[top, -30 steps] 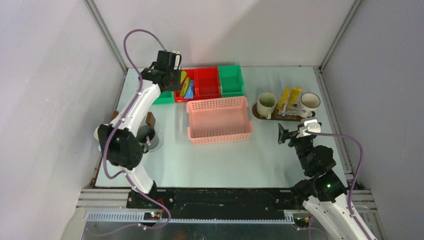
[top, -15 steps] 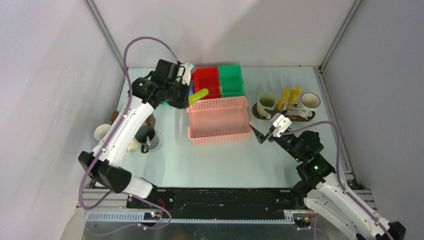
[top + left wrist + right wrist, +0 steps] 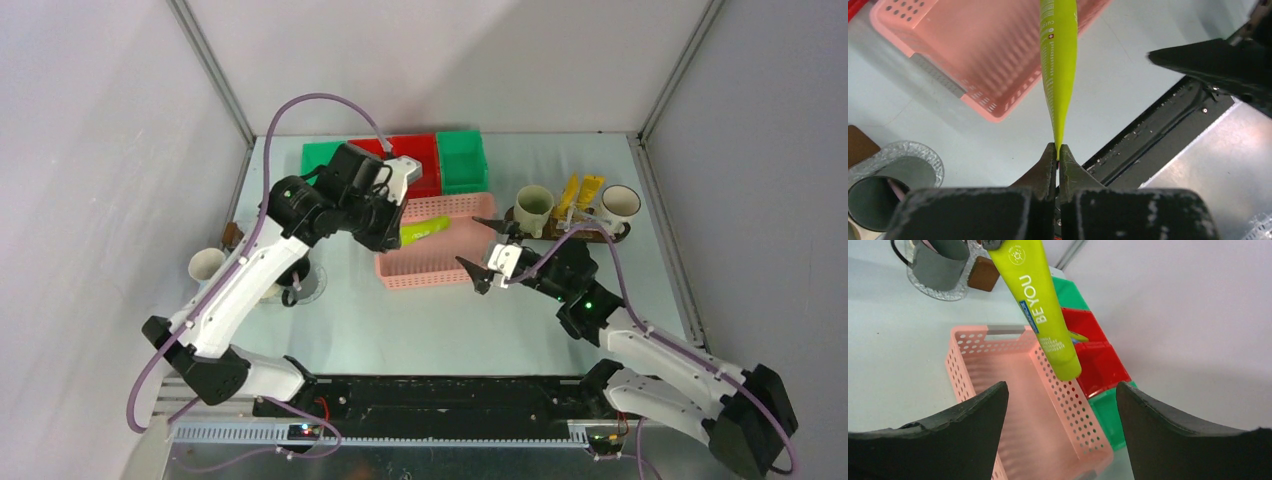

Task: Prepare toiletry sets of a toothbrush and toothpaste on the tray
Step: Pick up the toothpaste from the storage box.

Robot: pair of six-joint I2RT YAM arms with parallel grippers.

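My left gripper is shut on the flat crimped end of a yellow-green toothpaste tube, holding it above the pink basket. In the left wrist view the tube sticks straight out from the pinched fingertips. My right gripper is open just right of the tube's cap end, and its wrist view shows the tube hanging ahead of the spread fingers, untouched. The dark wooden tray at the right carries a cream mug, a white mug and yellow tubes. I cannot make out a toothbrush clearly.
Red bins and green bins line the back behind the basket. At the left a dark mug stands on a clear disc, with a white mug beside it. The enclosure walls close in on both sides.
The left arm has carried the tube from the back bins rightwards to over the basket. The right arm has swung left from beside the tray to the basket, staying open.
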